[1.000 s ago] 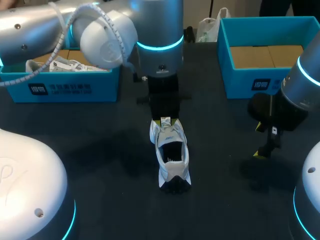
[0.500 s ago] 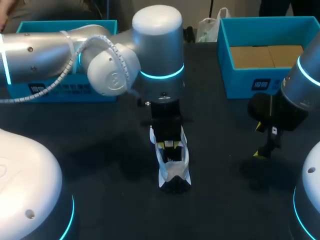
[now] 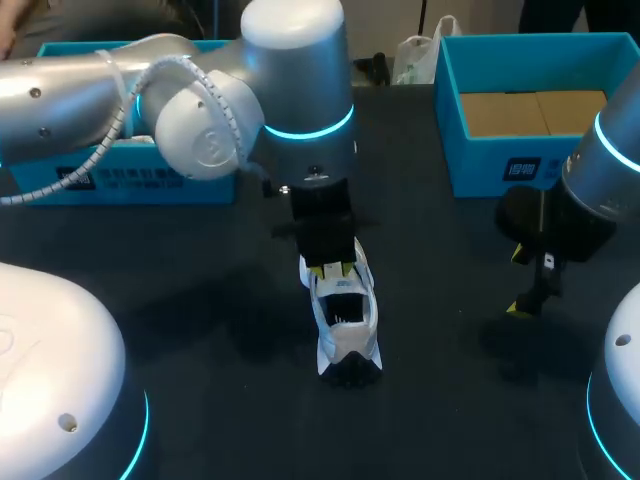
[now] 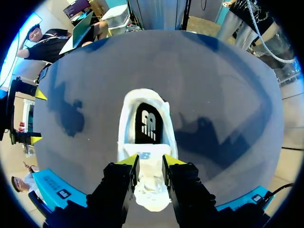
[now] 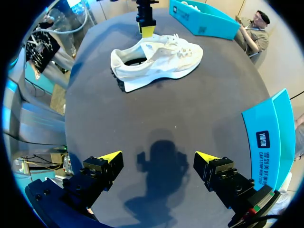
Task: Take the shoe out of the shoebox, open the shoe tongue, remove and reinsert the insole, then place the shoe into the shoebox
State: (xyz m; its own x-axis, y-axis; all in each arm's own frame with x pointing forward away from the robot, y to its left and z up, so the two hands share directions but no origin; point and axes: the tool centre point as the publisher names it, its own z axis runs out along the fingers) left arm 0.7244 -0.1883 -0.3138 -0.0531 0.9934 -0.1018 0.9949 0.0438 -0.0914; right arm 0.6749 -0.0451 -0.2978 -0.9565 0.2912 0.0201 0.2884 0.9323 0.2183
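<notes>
A white shoe [image 3: 345, 325] lies in the middle of the dark table [image 3: 200, 270], heel toward the front edge. Its dark insole [image 4: 148, 126] shows inside the opening. My left gripper [image 3: 333, 268] stands over the laces end of the opening, shut on the shoe tongue [image 4: 148, 154], which sits between its yellow fingertips [image 4: 128, 159]. In the right wrist view the shoe [image 5: 161, 59] lies ahead, with the left gripper [image 5: 147, 29] at its far side. My right gripper [image 3: 518, 280] hangs open above bare table to the right of the shoe, nothing between its fingers [image 5: 107, 159].
A blue shoebox [image 3: 530, 160] with a brown cardboard floor stands at the back right. Another blue box [image 3: 130, 180] stands at the back left, mostly behind my left arm. Bare table surrounds the shoe on both sides and in front.
My left gripper pushed toward the heel over the shoe's opening, then drew back toward the laces, staying closed on the tongue. The right arm has not moved.
</notes>
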